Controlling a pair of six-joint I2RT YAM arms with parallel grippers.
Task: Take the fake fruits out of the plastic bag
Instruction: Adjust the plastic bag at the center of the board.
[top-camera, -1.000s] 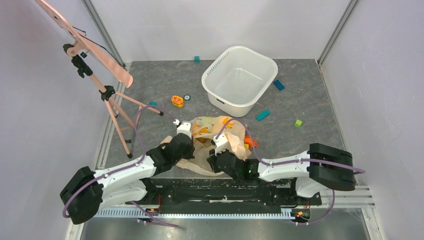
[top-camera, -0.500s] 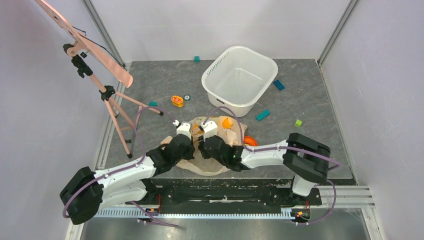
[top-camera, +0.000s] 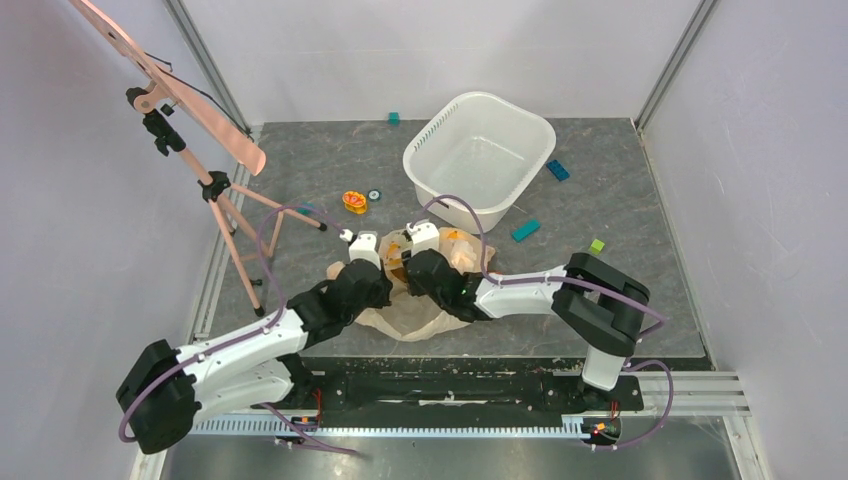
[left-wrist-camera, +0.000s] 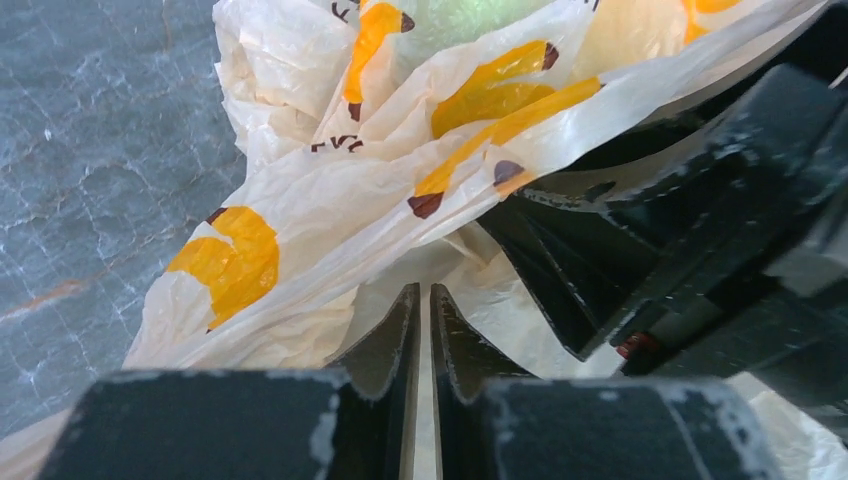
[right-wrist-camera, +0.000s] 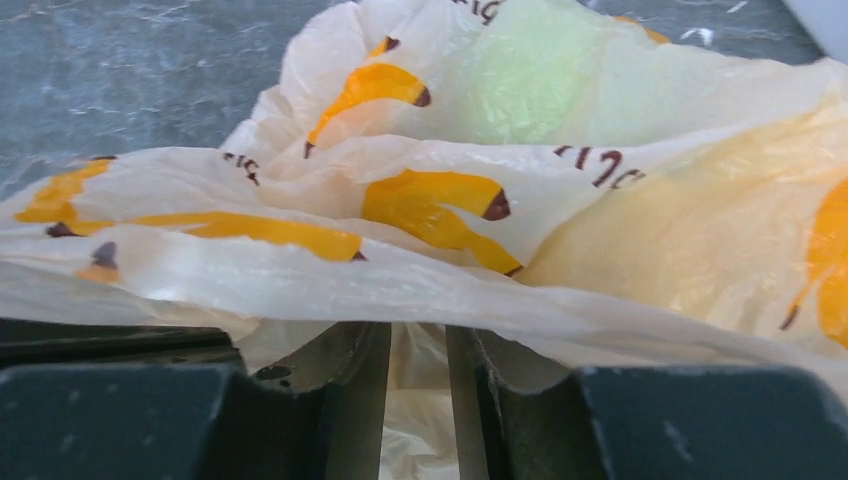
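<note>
The plastic bag (top-camera: 415, 315), peach with yellow banana prints, lies crumpled at the near middle of the table. My left gripper (top-camera: 368, 250) is on its left part, and in the left wrist view (left-wrist-camera: 424, 295) the jaws are shut on a thin sheet of the bag (left-wrist-camera: 330, 200). My right gripper (top-camera: 420, 245) is right beside it. In its wrist view (right-wrist-camera: 418, 335) the jaws stand close with bag film (right-wrist-camera: 300, 270) between them and the tips under a fold. A green fruit (right-wrist-camera: 530, 80) and a yellowish one (right-wrist-camera: 680, 250) show dimly through the film. The green fruit also shows in the left wrist view (left-wrist-camera: 450, 15).
A white tub (top-camera: 480, 160) stands behind the bag. An orange flower disc (top-camera: 354, 202) lies at the back left. A tripod (top-camera: 225, 200) stands at the left. Small blocks lie around: teal (top-camera: 526, 230), green (top-camera: 597, 246), blue (top-camera: 558, 170).
My right gripper has moved farther away, still beside the left gripper, and the bag has bunched up with it. The left gripper edged slightly farther away.
</note>
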